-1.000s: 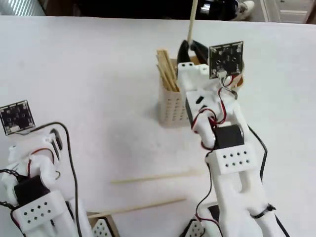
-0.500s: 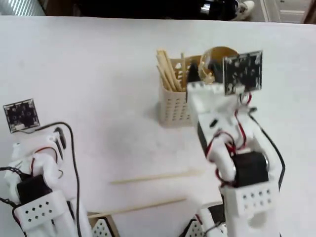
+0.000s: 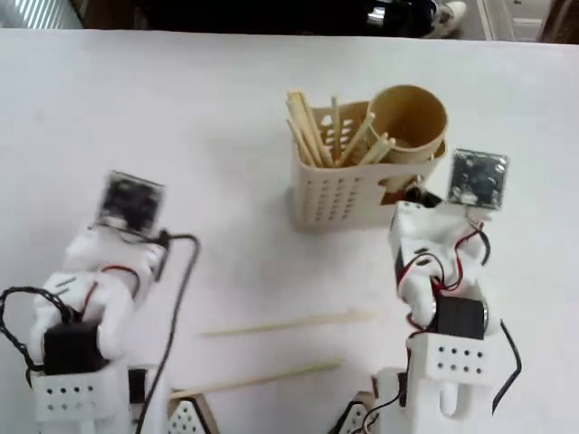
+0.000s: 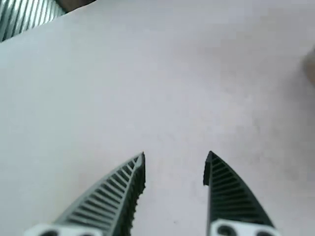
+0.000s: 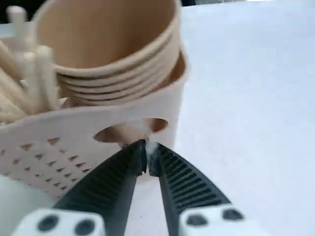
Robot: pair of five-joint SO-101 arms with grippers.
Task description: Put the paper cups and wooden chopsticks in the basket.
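Your right gripper (image 5: 147,147), jaws closed on nothing, sat just beside the basket (image 3: 330,199), which held stacked paper cups (image 3: 409,122) and chopsticks (image 3: 308,127). Your left gripper (image 4: 174,164) stood parted above the table (image 3: 181,108). Two loose chopsticks (image 3: 289,323) lay there, apart from the basket.
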